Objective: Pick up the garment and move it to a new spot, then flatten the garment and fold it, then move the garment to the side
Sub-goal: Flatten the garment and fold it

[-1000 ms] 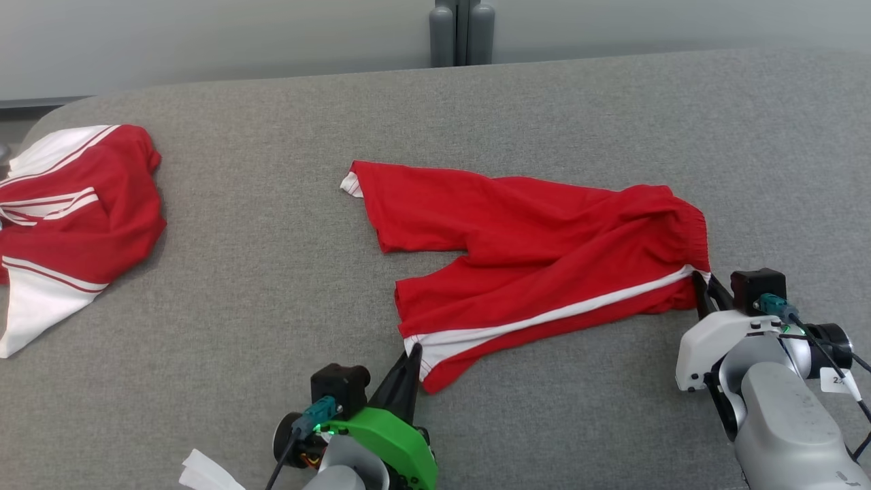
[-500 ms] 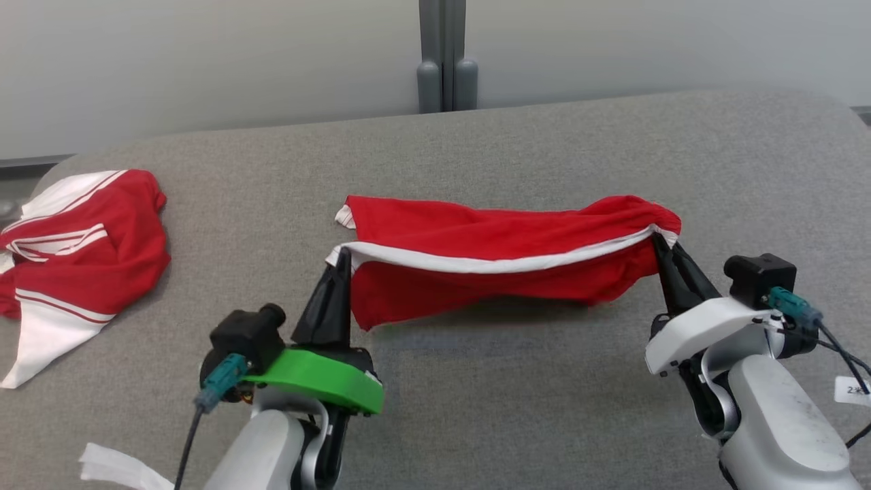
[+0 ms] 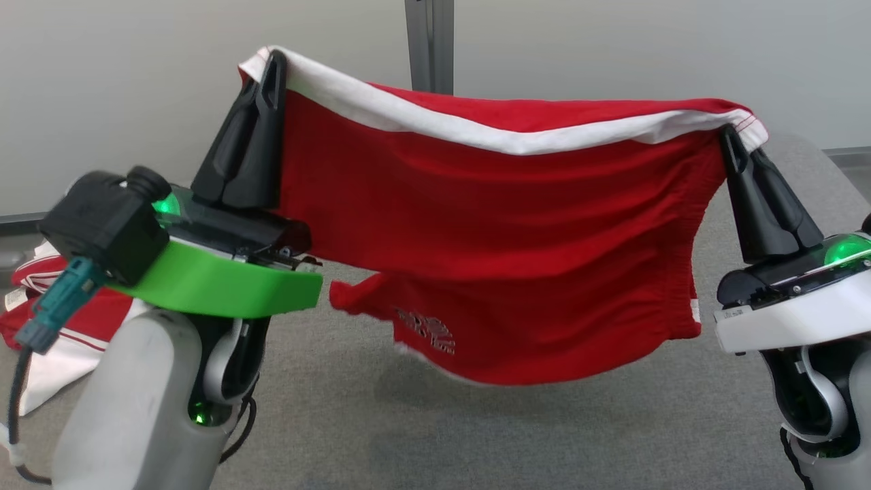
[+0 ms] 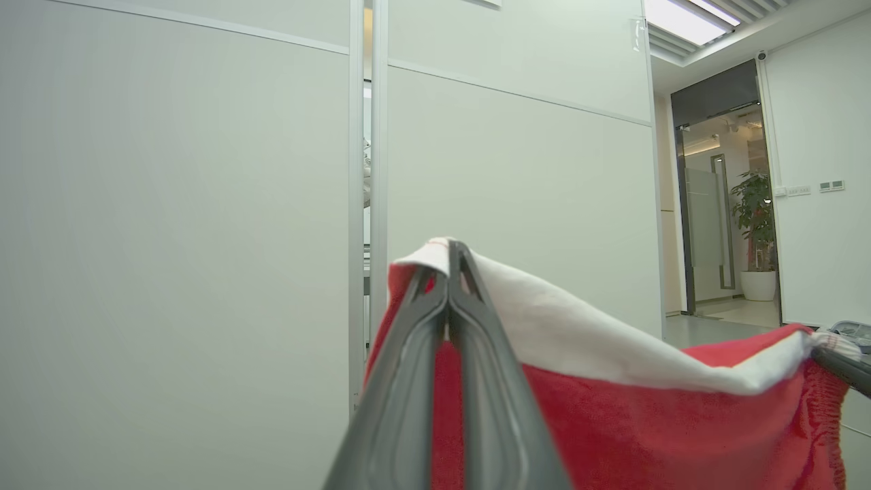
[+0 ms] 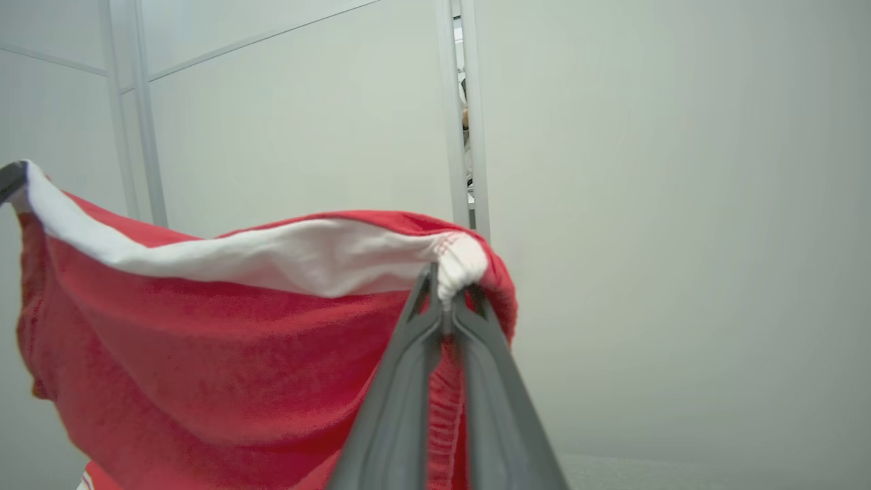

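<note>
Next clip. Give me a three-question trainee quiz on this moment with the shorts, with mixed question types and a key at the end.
1. True or false: the red shorts lie flat on the grey surface.
2. The fingers of the left gripper and right gripper are shut on which part? A) the white-striped top edge B) the printed logo C) the lowest hanging hem
3. What lies on the surface at the robot's far left?
Key: 1 false, they hang between the grippers; 2 A; 3 another red-and-white garment.
</note>
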Available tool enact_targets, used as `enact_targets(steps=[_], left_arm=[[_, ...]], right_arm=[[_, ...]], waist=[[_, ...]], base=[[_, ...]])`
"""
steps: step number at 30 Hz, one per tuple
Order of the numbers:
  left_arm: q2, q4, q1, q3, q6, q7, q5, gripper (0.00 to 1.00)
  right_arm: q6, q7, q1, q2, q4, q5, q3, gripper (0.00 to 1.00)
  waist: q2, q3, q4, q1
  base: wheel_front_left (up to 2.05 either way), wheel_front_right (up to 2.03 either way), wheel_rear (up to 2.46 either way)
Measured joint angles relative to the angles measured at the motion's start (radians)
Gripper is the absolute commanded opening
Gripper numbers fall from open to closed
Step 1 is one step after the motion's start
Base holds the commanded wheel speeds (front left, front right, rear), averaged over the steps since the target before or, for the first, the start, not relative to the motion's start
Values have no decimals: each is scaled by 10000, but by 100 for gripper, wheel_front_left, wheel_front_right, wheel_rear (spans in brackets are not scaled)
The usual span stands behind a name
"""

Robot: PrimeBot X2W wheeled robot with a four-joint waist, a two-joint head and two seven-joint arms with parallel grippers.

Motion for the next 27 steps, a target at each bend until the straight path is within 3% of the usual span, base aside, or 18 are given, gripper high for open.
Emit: enact_targets(steps=[4, 9, 15, 22, 27], left_arm=[[169, -176, -810, 38, -13, 673, -44, 0], [138, 1189, -1627, -163, -282, 1256, -247, 0], [65, 3716, -3943, -81, -685, 1281, -128, 0], [-238, 5960, -7249, 180, -863, 109, 462, 0], [-420, 7139, -7984, 272, -905, -667, 593, 0]], right_arm=[[0, 660, -6, 132, -915, -33, -169, 0], [0, 1185, -588, 249, -249, 107, -155, 0], [0, 817, -3638, 199, 2516, -144, 320, 0], [0, -1200, -7904, 895, 6117, -941, 403, 0], [0, -2336, -8924, 1200, 8226, -1358, 742, 0]], waist=[[0, 116, -14, 0], [0, 444, -53, 0], [0, 1269, -165, 0], [0, 2642, -345, 1], [0, 3697, -368, 1]], base=[[0, 0, 0], [0, 0, 0], [0, 0, 0], [0, 0, 0], [0, 0, 0]])
